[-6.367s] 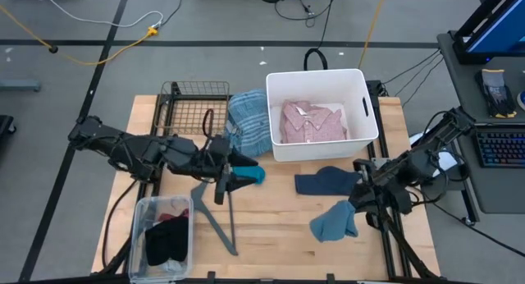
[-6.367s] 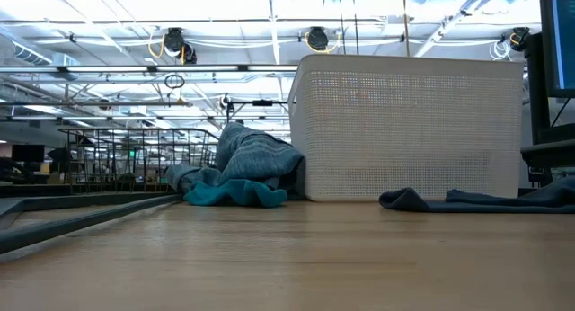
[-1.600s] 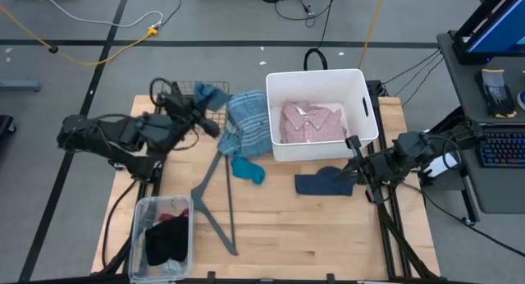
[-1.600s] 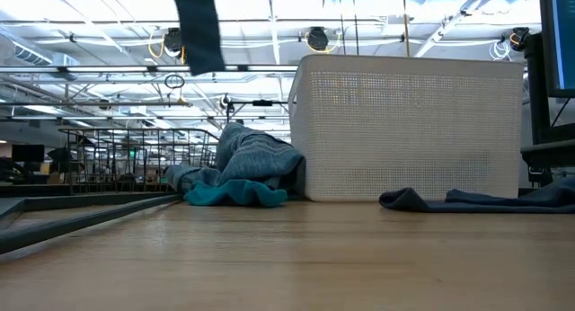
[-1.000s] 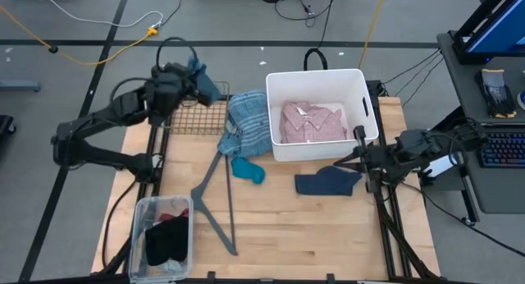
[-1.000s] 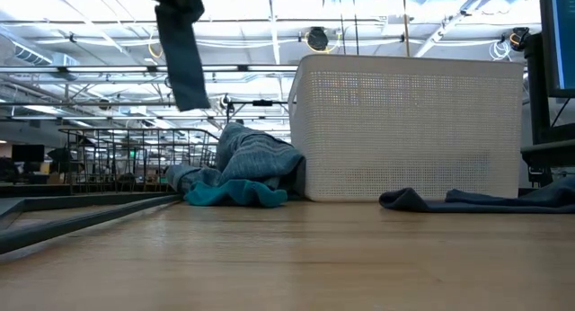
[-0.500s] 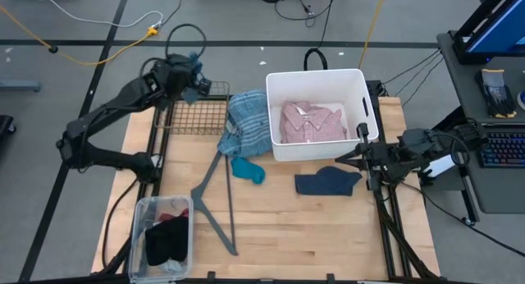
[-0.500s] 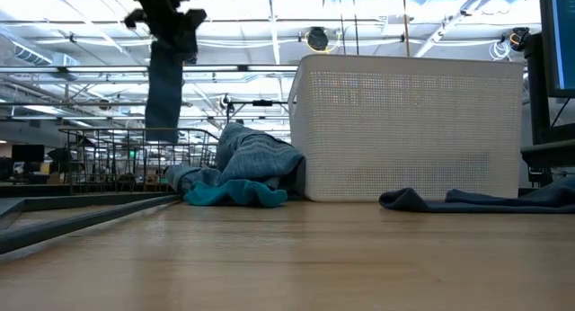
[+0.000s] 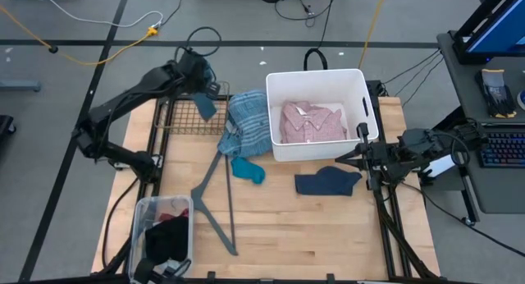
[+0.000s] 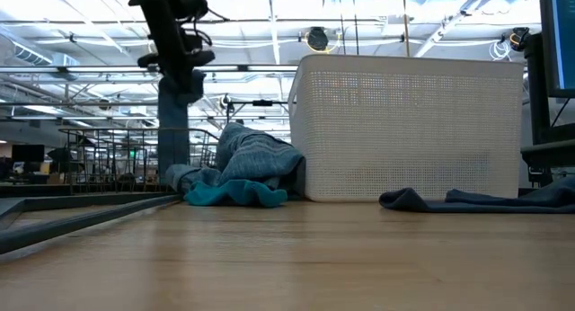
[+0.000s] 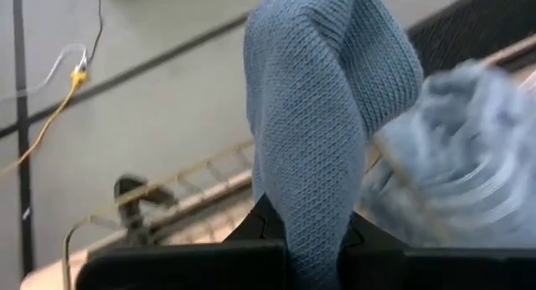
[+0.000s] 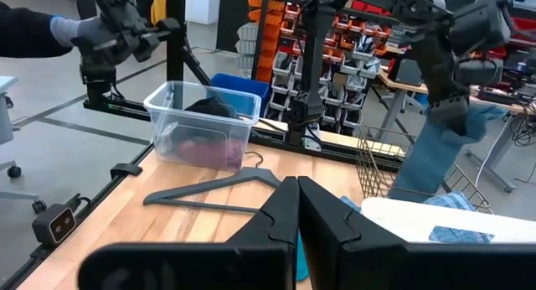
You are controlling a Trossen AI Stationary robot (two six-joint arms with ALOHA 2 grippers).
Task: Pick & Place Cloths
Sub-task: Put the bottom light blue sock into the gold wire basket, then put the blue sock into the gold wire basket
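Over the wire basket [image 9: 197, 112] at the table's far left, the left gripper [image 9: 199, 93] has swung inward and lowered since a moment ago, clenched on a grey-blue knit cloth [image 10: 173, 122] that hangs limp and ribbed. Release into the basket looks near. Beside the perforated white tub [image 9: 361, 112], the right gripper [image 12: 297, 208] waits pinched shut, well above the flat navy cloth [image 9: 326, 182].

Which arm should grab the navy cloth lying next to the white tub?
Right. The right gripper sits empty with fingers together, well above the navy cloth. The left gripper is across the table over the wire basket, clamped on a grey-blue cloth.
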